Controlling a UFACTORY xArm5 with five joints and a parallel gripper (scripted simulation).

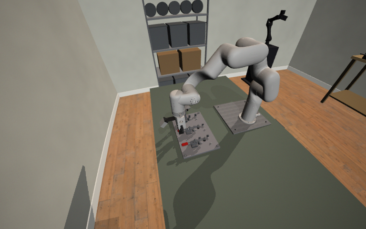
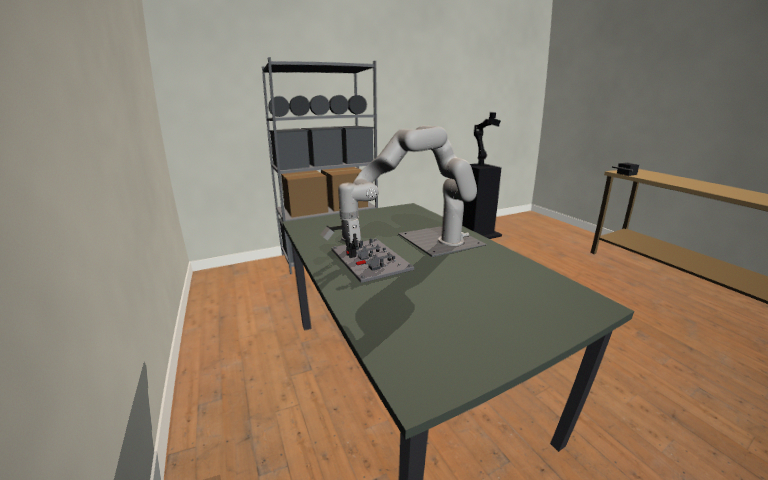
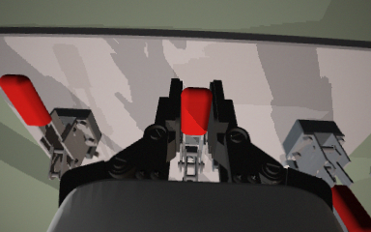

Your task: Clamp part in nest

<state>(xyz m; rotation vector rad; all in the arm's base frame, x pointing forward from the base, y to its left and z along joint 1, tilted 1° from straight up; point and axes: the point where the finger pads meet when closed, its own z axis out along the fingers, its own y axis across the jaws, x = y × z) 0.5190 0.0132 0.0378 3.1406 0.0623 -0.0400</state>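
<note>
Now the tool is clamped on one red handle, the middle of three in the wrist view; a second handle stands left, a third at the lower right. One fixture lies on the desk. No loose part is seen beside the fixture.
</note>
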